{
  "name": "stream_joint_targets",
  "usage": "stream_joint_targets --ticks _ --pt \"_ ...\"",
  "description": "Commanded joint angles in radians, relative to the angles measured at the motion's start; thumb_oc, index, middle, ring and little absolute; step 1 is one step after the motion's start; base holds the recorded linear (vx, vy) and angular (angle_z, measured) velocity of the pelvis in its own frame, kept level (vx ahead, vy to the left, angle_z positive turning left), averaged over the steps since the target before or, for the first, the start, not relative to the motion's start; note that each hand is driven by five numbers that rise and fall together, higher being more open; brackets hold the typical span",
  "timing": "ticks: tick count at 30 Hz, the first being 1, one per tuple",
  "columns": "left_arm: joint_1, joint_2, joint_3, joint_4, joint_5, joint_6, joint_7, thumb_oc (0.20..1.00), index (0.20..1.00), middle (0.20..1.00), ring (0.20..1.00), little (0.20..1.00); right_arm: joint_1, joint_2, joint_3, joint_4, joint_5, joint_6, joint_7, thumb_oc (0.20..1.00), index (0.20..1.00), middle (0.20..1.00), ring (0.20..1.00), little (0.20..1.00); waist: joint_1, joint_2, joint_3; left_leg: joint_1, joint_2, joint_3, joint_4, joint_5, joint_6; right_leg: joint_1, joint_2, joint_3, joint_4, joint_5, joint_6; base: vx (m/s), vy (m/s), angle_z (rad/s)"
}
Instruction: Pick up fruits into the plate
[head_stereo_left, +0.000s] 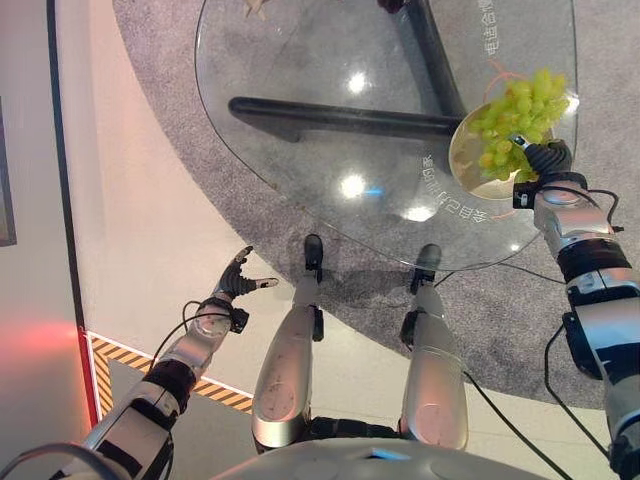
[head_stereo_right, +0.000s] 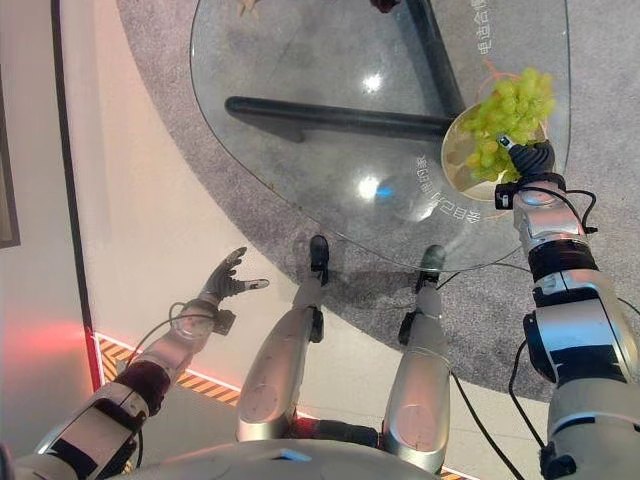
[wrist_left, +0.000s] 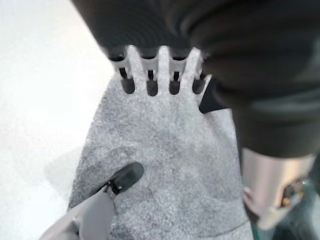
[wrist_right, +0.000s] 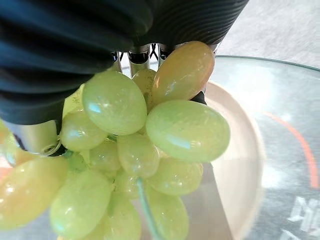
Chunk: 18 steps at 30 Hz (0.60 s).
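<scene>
The right hand (head_stereo_right: 532, 160) holds the bunch of green grapes (head_stereo_left: 520, 105), fingers curled round it, over the cream plate (head_stereo_left: 465, 160) at the glass counter's (head_stereo_left: 300, 60) 3 o'clock edge. Best lowered gently before release: the grapes look smooth, plump and easily bruised. The left hand (head_stereo_left: 238, 282) hangs with fingers spread.

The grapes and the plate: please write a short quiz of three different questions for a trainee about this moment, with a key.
1. True or false: the right hand holds the grapes over the plate.
2. Where is the left hand?
A. On the glass table
B. Low beside the table, over the floor
C. In the plate
3. Fill in: the left hand's fingers are ____ and carry nothing.

Key: 1 true; 2 B; 3 open
</scene>
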Motion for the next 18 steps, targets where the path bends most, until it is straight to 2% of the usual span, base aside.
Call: stream_joint_targets --ticks 1,9,10,11,12,13,18 --pt "-0.021 0.027 -0.053 -0.007 -0.036 -0.018 0.017 1.000 1.000 1.000 1.000 1.000 -0.069 -0.079 0.076 0.021 -0.059 0.009 -0.037 0.200 0.200 0.200 0.200 0.200 0.011 0.035 -0.023 -0.040 -0.064 -0.002 0.105 -0.137 0.023 -0.087 0.046 -0.026 0.135 -0.084 -0.052 -0.04 -0.002 0.04" --pt "-0.040 0.026 -0.067 -0.011 -0.040 -0.011 0.027 1.000 1.000 1.000 1.000 1.000 -0.062 -0.031 0.104 0.115 -0.129 0.019 -0.083 0.200 0.200 0.200 0.200 0.200 0.023 0.033 -0.023 -0.054 -0.072 0.001 0.114 -0.143 0.035 -0.102 0.045 -0.034 0.138 -0.076 -0.049 -0.03 -0.002 0.03" --pt "-0.042 0.025 -0.067 -0.011 -0.040 -0.010 0.028 1.000 1.000 1.000 1.000 1.000 -0.059 -0.027 0.103 0.118 -0.130 0.020 -0.086 0.291 0.291 0.291 0.291 0.291 0.022 0.032 -0.023 -0.053 -0.072 0.002 0.115 -0.143 0.035 -0.100 0.045 -0.034 0.136 -0.075 -0.049 0.00 0.000 0.00" --pt "-0.041 0.024 -0.070 -0.011 -0.040 -0.011 0.029 1.000 1.000 1.000 1.000 1.000 -0.053 -0.023 0.102 0.121 -0.128 0.021 -0.090 0.442 0.442 0.442 0.442 0.442 0.022 0.031 -0.023 -0.046 -0.072 0.003 0.116 -0.148 0.035 -0.094 0.045 -0.034 0.138 -0.080 -0.048 0.00 0.000 0.00" --pt "-0.042 0.024 -0.070 -0.009 -0.040 -0.012 0.029 1.000 1.000 1.000 1.000 1.000 -0.049 -0.021 0.100 0.123 -0.126 0.023 -0.092 0.699 0.699 0.699 0.699 0.699 0.021 0.030 -0.023 -0.045 -0.071 0.004 0.117 -0.149 0.036 -0.092 0.045 -0.034 0.136 -0.079 -0.048 -0.04 0.011 0.00" --pt "-0.048 0.022 -0.071 -0.007 -0.041 -0.013 0.032 1.000 1.000 1.000 1.000 1.000 -0.049 -0.012 0.097 0.133 -0.125 0.020 -0.097 1.000 1.000 1.000 1.000 1.000 0.020 0.028 -0.023 -0.050 -0.071 0.006 0.119 -0.146 0.037 -0.094 0.046 -0.035 0.131 -0.072 -0.048 -0.04 0.013 0.00" --pt "-0.067 0.016 -0.070 0.002 -0.046 -0.008 0.031 1.000 1.000 1.000 1.000 1.000 -0.050 0.005 0.093 0.161 -0.135 0.026 -0.129 1.000 1.000 1.000 1.000 1.000 0.015 0.022 -0.023 -0.034 -0.068 0.019 0.112 -0.147 0.035 -0.079 0.047 -0.035 0.117 -0.064 -0.044 -0.04 0.021 0.00"
